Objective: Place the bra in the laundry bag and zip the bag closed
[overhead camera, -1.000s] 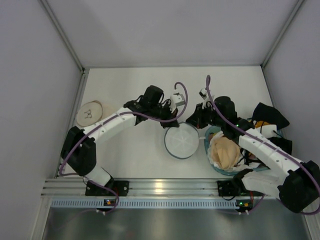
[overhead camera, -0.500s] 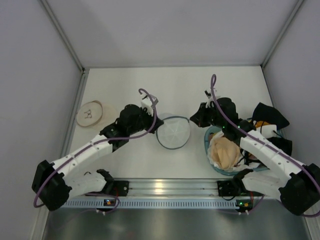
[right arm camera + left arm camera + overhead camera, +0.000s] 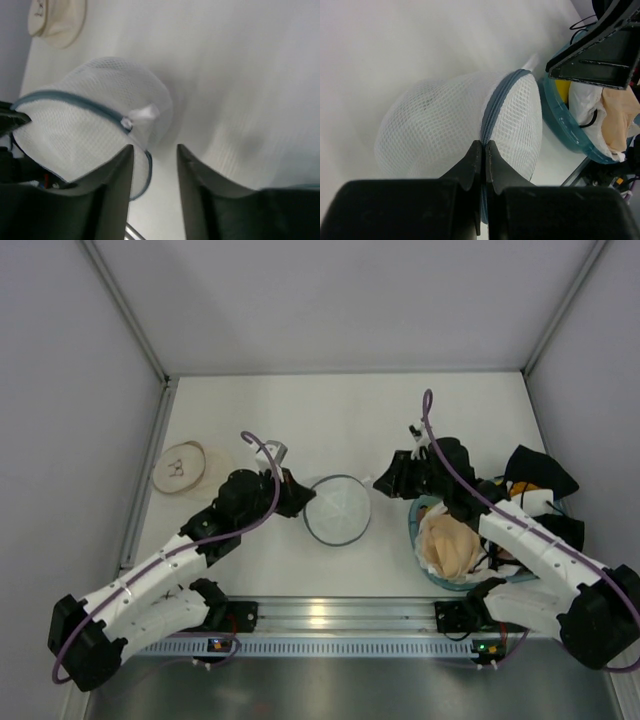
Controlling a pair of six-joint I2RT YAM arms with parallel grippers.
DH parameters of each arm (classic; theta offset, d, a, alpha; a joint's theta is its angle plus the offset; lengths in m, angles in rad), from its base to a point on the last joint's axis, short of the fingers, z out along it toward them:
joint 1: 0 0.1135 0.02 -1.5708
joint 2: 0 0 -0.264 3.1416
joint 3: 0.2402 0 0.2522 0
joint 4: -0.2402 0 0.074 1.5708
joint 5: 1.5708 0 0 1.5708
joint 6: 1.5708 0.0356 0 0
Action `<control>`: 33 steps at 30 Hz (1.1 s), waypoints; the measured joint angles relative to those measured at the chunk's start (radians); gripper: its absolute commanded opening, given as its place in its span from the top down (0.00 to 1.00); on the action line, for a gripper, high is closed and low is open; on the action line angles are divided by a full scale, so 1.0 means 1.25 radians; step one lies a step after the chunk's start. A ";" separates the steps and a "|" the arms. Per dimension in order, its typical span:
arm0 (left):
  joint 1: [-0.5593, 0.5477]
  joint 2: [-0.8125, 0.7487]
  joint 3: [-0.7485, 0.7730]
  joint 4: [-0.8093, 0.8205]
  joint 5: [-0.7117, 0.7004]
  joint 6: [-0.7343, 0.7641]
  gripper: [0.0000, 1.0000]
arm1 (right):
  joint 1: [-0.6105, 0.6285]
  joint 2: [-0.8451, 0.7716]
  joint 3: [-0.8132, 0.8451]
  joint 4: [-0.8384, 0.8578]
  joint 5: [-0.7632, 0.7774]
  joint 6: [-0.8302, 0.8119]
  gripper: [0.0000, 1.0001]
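now the laundry bag (image 3: 338, 510) has its zip seam (image 3: 492, 107) in the left hand (image 3: 484, 150) pinching it; right hand (image 3: 154, 148) open

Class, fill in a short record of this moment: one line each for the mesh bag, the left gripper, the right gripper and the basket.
laundry bag: white mesh, round, lying between the two grippers
left gripper: shut, pinching the bag at its grey zip band
right gripper: open, beside the bag, not touching it
blue basket: to the bag's right, with a beige garment on top
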 measured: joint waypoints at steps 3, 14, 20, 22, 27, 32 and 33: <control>0.006 0.000 0.001 -0.004 -0.015 -0.036 1.00 | -0.008 0.008 0.042 -0.063 0.023 -0.009 0.21; 0.010 0.057 0.043 0.071 -0.140 -0.204 1.00 | -0.013 -0.022 0.143 -0.142 0.058 -0.006 0.01; 0.015 0.209 0.157 0.133 -0.190 -0.233 1.00 | -0.050 -0.022 0.167 -0.230 0.144 -0.008 0.01; 0.018 0.244 0.180 0.170 -0.204 -0.258 1.00 | -0.064 -0.022 0.205 -0.265 0.190 -0.022 0.01; 0.071 0.281 0.152 0.299 -0.188 -0.354 1.00 | -0.075 -0.047 0.294 -0.280 0.276 -0.052 0.01; 0.128 0.316 0.085 0.379 -0.168 -0.405 1.00 | -0.075 -0.125 0.275 -0.273 0.315 -0.064 0.01; 0.129 0.320 0.066 0.388 -0.161 -0.412 0.98 | -0.075 -0.148 0.258 -0.270 0.315 -0.065 0.01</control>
